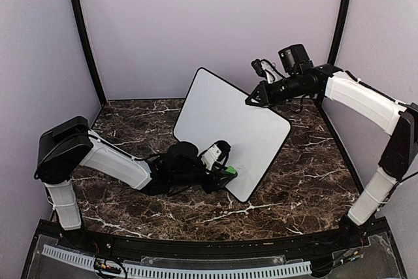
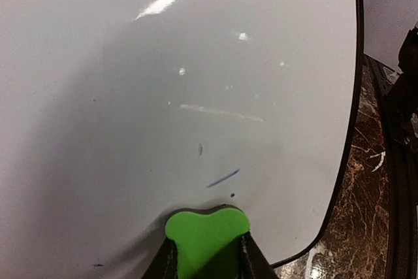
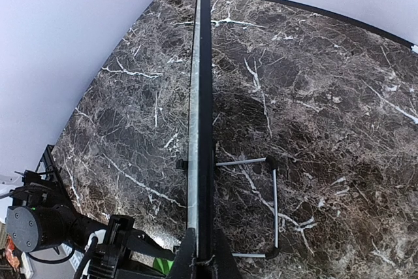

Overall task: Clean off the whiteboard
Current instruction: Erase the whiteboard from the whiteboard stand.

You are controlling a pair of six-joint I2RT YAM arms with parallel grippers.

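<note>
Wiping looks to be the step in hand: the left tool [image 1: 223, 166] is clamping a green eraser block [image 2: 208, 233] between closed fingers and is holding it at the lower part of the whiteboard [image 1: 228, 119], apparently against the writing face, though actual contact is hard to confirm. The right tool [image 1: 251, 101] is pinching the board's upper edge, closed tight on the thin black frame [image 3: 205, 96], and is steadying the board as it is standing at a lean near the middle of the marble desk [image 1: 307, 168]. Most of the face is showing clean, so the job is probably nearing its end. In the left wrist view a short blue stroke [image 2: 223, 178], a dot [image 2: 232, 195] below it and a faint tick [image 2: 200, 150] above it are sitting just above the eraser, and a small dark speck [image 2: 98, 265] is showing off to the lower left. The next move is calling for the eraser to travel up over those marks with firm pressure while the right tool is bracing against the push. A wire stand [image 3: 271, 207] is lying on the desk behind the board, and the enclosure wall [image 1: 196, 17] is closing in the back. Nothing is blocking the writing face itself; the likelier trouble is the board sliding on the desk.
</note>
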